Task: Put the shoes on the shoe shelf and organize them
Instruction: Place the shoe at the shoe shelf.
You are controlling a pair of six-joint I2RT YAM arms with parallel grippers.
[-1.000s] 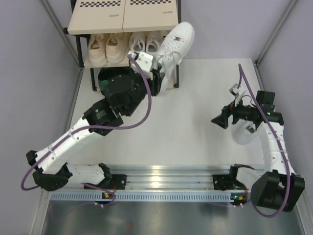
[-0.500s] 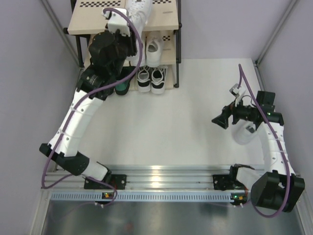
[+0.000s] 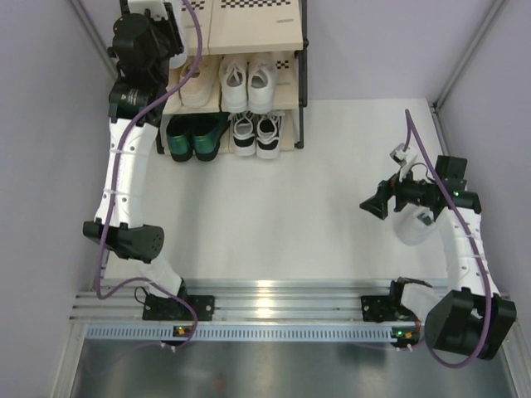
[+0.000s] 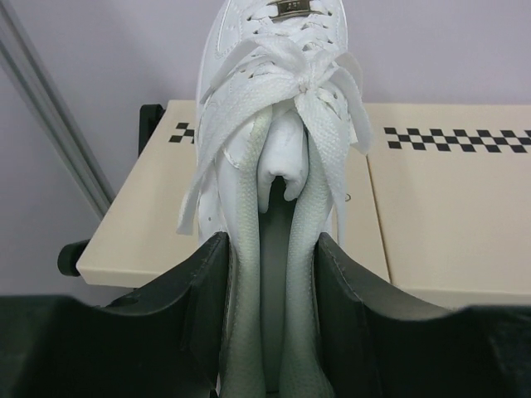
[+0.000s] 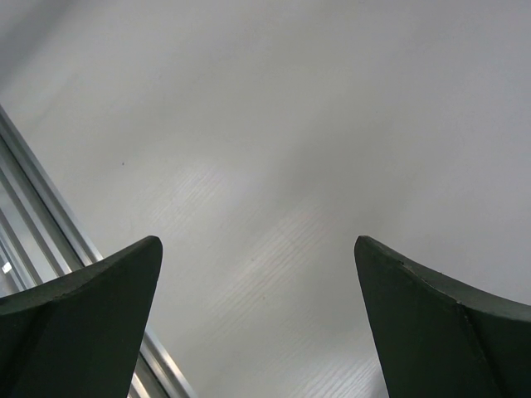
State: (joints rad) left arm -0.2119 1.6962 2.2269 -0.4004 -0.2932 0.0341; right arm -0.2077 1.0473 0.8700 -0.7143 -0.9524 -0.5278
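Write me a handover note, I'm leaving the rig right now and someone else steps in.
Left gripper: shut on large white sneaker, above the shoe shelf top board.
Right gripper: open, empty, over the table.
Done: beige sneakers and small white sneakers on middle tier; dark green shoes and black-and-white sneakers on bottom.
To do: set this sneaker down; pale shape under right arm may be its mate.

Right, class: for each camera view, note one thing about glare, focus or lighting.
Top external: glare on the metal rail by the arm bases. Left wrist: the white sneaker blurs near the lens, laces and shoe shelf sharper. Right wrist: the right gripper looks dark against a softly shining table.
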